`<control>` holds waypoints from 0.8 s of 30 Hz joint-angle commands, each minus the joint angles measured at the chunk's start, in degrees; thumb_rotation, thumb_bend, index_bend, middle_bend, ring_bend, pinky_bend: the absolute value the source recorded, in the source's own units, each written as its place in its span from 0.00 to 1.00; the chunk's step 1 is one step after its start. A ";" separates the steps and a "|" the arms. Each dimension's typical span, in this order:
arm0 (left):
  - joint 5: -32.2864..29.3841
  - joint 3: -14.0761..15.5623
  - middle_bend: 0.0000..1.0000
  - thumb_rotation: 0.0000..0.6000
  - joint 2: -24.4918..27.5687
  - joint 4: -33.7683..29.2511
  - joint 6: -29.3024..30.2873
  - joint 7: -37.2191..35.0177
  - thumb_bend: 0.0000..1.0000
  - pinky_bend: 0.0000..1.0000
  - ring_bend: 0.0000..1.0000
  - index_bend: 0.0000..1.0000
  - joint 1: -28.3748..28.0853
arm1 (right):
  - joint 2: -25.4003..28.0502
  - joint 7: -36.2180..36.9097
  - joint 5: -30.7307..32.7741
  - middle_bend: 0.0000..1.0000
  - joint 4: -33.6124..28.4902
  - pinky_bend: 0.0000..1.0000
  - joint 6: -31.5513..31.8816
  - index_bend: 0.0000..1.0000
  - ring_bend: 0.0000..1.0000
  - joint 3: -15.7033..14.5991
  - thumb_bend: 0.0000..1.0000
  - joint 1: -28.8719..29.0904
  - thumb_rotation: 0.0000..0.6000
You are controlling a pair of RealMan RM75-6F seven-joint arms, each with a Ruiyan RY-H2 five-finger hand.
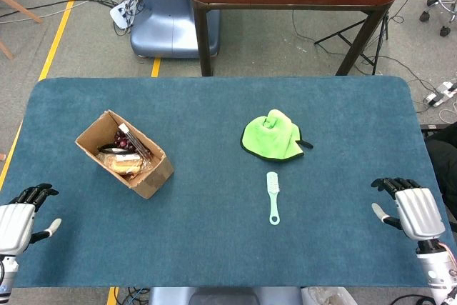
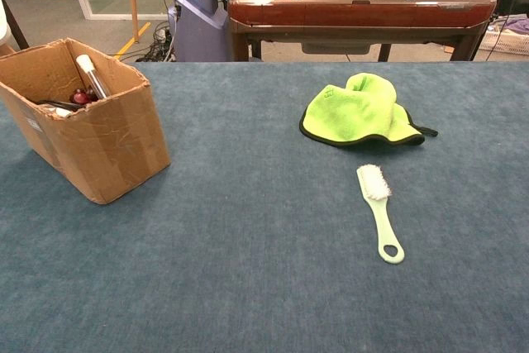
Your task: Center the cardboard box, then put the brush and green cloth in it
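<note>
Left of table ctr: cardboard box [image 1: 126,153], nearer left hand [image 1: 20,221]. Green cloth [image 1: 272,136] w/ brush [image 1: 273,197] just below, toward right hand [image 1: 413,210]. Both hands empty, fingers spread, at near corners.

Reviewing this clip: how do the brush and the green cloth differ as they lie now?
The brush is slim, rigid and pale mint; the green cloth is broad, soft and bright lime with a dark edge. The brush lies flat and straight, its ring handle end nearest the robot; the cloth sits crumpled and humped, farther back. Both rest untouched on the table, outside the cardboard box.
</note>
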 commanded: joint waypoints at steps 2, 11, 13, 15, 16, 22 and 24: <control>-0.10 0.06 0.25 1.00 -0.31 0.25 -0.51 0.30 0.20 0.46 0.25 0.33 -0.23 | -0.11 -0.29 0.28 0.48 0.19 0.48 -0.64 0.42 0.43 -0.11 0.24 0.18 1.00; -0.50 -0.81 0.25 1.00 -1.57 1.79 -1.28 -1.41 0.20 0.32 0.25 0.31 -1.25 | 0.47 0.91 -0.35 0.48 -0.55 0.48 1.33 0.42 0.43 -0.15 0.24 -0.61 1.00; -0.56 -1.47 0.25 1.00 -1.99 2.23 -1.38 -2.63 0.20 0.30 0.25 0.30 -1.81 | 0.48 1.00 -0.01 0.48 -0.42 0.48 1.42 0.42 0.43 0.05 0.24 -0.66 1.00; -0.65 -2.05 0.25 1.00 -2.45 2.79 -1.47 -4.05 0.20 0.30 0.25 0.29 -2.30 | 0.42 0.77 0.19 0.48 -0.41 0.48 1.46 0.42 0.43 0.15 0.24 -0.71 1.00; -1.05 -2.48 0.25 1.00 -2.78 3.06 -1.59 -4.75 0.20 0.30 0.25 0.29 -2.54 | 0.38 0.70 0.10 0.48 -0.47 0.48 1.55 0.42 0.43 0.14 0.24 -0.73 1.00; -3.61 -4.08 0.25 1.00 -3.65 3.43 -2.83 -7.49 0.14 0.37 0.25 0.26 -3.36 | 0.31 0.22 -0.37 0.48 -0.70 0.48 1.91 0.42 0.43 -0.10 0.24 -0.93 1.00; -4.70 -4.66 0.25 1.00 -3.91 3.37 -2.90 -8.18 0.11 0.39 0.25 0.26 -3.36 | 0.26 0.09 -0.45 0.48 -0.75 0.48 2.16 0.42 0.43 -0.07 0.24 -1.02 1.00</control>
